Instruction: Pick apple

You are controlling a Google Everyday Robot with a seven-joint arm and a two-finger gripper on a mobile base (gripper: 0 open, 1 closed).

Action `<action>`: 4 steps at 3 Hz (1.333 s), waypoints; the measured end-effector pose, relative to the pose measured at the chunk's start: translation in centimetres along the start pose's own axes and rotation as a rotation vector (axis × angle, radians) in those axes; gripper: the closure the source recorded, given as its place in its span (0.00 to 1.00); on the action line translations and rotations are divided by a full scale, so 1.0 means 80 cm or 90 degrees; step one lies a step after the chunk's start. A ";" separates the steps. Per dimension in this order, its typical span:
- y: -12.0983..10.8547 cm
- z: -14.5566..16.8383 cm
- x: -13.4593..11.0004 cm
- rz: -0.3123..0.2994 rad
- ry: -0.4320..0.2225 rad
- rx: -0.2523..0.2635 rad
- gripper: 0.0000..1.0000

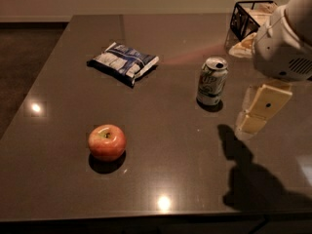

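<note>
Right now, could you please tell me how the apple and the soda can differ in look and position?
The apple is round and red with a yellow-green stem patch; the soda can is a pale upright cylinder with green print. The apple sits front-left; the soda can stands farther back and right, nearer the end effector, which hovers at the right. Both rest on the dark table, untouched.
</note>
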State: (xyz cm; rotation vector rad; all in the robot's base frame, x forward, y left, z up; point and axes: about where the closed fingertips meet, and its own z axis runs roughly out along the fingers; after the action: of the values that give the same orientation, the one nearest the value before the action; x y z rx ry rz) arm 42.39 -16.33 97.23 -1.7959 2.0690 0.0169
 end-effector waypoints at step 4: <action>0.070 0.112 -0.179 -0.104 -0.090 -0.066 0.00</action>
State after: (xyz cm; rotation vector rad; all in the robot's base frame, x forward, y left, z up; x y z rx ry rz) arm 40.98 0.61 91.91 -1.9606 1.8497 0.2039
